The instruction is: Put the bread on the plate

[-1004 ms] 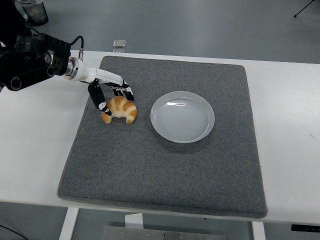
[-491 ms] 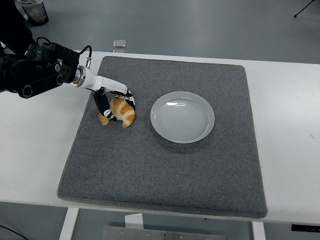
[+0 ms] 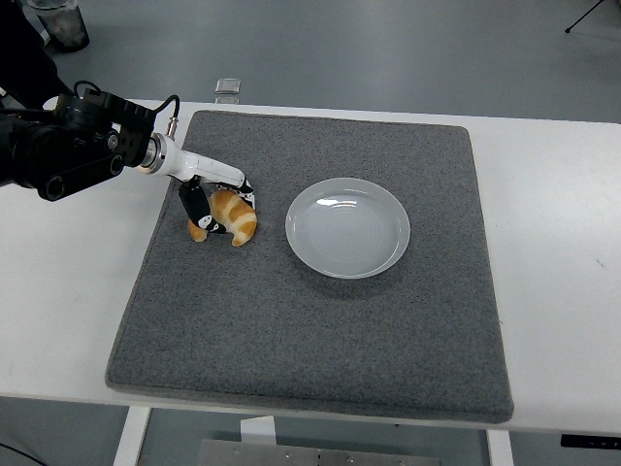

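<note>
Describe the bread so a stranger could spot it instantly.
A grey mat covers most of the white table. On its left part, left of the empty white plate, the left hand is closed around the bread. It is a golden-brown croissant, the only food and only warm colour here.

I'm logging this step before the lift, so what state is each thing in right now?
croissant: lying on the grey mat, left of the plate, gripped, not on the plate.
left hand: fingers curled around the croissant.
plate: empty, upright on the mat.
grey mat: flat on the white table.
small clear object: lying at the table's far edge, untouched.
Right hand: not in view.
</note>
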Tool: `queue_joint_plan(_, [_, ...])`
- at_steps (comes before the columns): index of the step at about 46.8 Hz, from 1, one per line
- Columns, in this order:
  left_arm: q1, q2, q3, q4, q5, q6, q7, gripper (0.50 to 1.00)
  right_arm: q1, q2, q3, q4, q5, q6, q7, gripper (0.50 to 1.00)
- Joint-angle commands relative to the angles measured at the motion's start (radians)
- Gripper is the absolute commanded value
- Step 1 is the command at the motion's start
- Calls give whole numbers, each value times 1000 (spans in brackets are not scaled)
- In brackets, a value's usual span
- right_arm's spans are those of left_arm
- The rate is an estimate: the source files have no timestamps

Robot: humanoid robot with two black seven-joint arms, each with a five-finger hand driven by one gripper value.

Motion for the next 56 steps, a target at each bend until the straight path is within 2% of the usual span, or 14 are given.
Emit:
queue_joint_plan(1, [-19,0,-7,1,-4,1,-1,500,0,0,0,0,0,4,0,952])
queue_joint_plan(11, [-129,0,-14,-13,-27,-18,-1,500,0,0,0,0,0,4,0,952])
queue_joint_plan(21, [-273,4,-64,-17,-67,-125,-1,500,0,0,-1,0,0,4,1,954])
queue_joint_plan(31, [-398,9,-96,-24,-68,-177,-1,500,0,0,-1,0,0,2,0,952])
queue_joint_plan(38, [-439,-26,-109,-33,-68,-162,0,500,0,0,-1,0,0,3,1,952])
queue_joint_plan(43, [-424,-124,-112,-24,-67,-119,0,500,0,0,-1,0,0,2,0,952])
queue_joint_plan(49, [-379,-192,-112,-21,-65,-68,2,500,0,0,0,0,0,2,0,952])
queue_joint_plan(56, [-323,-270,-103,13,-54,-55,3,500,0,0,0,0,0,2,0,952])
